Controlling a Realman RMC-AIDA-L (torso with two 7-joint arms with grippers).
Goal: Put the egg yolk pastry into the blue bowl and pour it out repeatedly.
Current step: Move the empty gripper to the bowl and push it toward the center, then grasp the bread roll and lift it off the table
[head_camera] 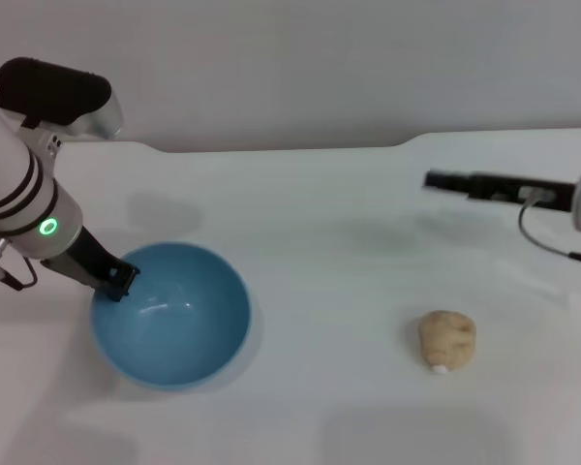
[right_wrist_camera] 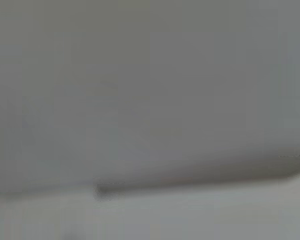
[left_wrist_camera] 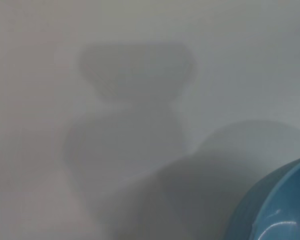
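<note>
— Left gripper?
— Clamped on the blue bowl at its far-left rim.
— Right gripper?
— Raised over the table; its opening, cannot tell. Egg yolk pastry lies outside the bowl.

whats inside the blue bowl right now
Nothing: the blue bowl is empty. The left gripper sits at its rim. The pastry lies on the table, apart from it.

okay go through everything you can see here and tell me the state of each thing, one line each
blue bowl: upright on the table, empty.
egg yolk pastry: lying on the table, apart from the bowl, not held.
left end effector: at the bowl's far-left rim, gripping it.
right end effector: above the table beyond the pastry, holding nothing.
</note>
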